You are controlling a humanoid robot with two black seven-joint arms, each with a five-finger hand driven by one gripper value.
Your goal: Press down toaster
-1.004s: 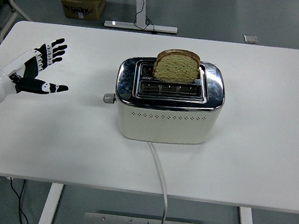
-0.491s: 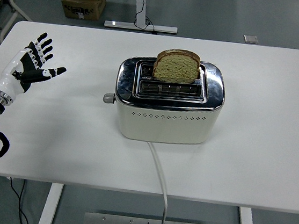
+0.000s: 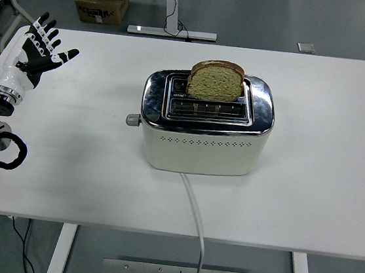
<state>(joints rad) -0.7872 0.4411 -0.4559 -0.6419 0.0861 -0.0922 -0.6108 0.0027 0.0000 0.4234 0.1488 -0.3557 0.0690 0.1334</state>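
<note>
A cream and chrome toaster [image 3: 205, 124] stands in the middle of the white table [image 3: 327, 140]. A slice of brown bread [image 3: 216, 81] stands upright in its far slot, most of it above the top. The toaster's lever knob [image 3: 131, 119] sticks out on its left end, in the raised position. My left hand [image 3: 39, 48] is at the table's far left edge, raised, fingers spread and holding nothing, well apart from the toaster. The right arm is out of view.
The toaster's white cord [image 3: 194, 217] runs from its front over the table's near edge. A cardboard box [image 3: 101, 7] and a desk foot [image 3: 172, 32] are on the floor beyond the table.
My left hand has drawn back to the left and up, away from the toaster, turning more upright. The toaster, lever and bread have not moved.
</note>
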